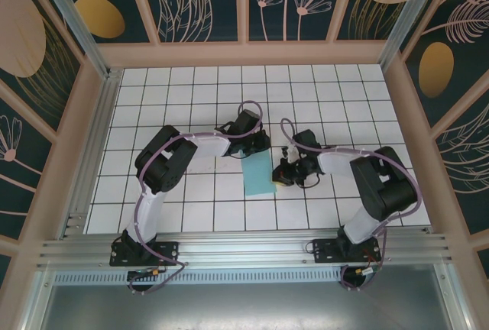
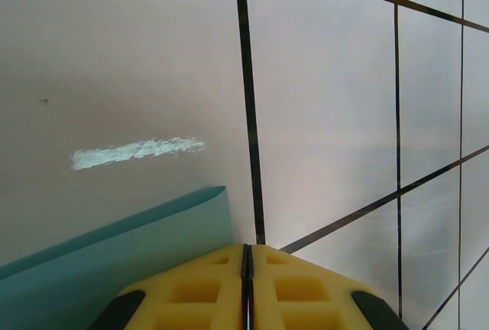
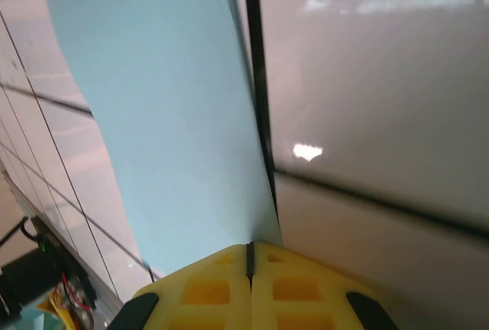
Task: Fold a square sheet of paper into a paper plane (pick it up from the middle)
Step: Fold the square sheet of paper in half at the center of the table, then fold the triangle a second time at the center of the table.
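From above, the folded light teal-blue paper sheet (image 1: 258,173) is lying on the white gridded worktop (image 1: 191,200), with the left jaws sitting at its far edge and the right jaws at its right edge. In the left wrist view, the left jaws are pressing fully together, with the sheet just to their left. In the right wrist view, the right jaws are likewise sitting closed, and the sheet is running up from their seam. I cannot tell whether it is pinched.

White gridded table (image 1: 191,208), dark floral walls (image 1: 298,1)

Teal paper (image 1: 258,173) on gridded table (image 1: 191,85)
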`<action>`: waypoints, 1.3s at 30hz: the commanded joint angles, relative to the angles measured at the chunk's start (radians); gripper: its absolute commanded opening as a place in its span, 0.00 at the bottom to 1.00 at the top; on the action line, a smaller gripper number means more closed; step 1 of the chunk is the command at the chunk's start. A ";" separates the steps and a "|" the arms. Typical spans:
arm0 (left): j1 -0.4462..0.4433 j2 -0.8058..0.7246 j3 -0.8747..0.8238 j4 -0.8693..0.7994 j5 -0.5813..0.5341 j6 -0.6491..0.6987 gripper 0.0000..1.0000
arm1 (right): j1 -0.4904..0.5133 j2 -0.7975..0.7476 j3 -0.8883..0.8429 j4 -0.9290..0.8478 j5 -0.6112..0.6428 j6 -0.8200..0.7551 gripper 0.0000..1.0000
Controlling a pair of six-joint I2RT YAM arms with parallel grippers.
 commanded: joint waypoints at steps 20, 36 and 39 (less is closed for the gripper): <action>0.052 -0.296 -0.119 -0.161 -0.164 0.032 0.46 | 0.032 -0.015 0.221 -0.044 0.132 -0.011 0.08; 0.083 -0.579 -0.609 0.088 -0.035 -0.133 0.57 | 0.072 0.040 0.170 0.052 0.103 0.053 0.18; 0.083 -0.587 -0.641 0.121 -0.012 -0.147 0.57 | 0.064 0.028 0.160 0.022 0.127 0.053 0.17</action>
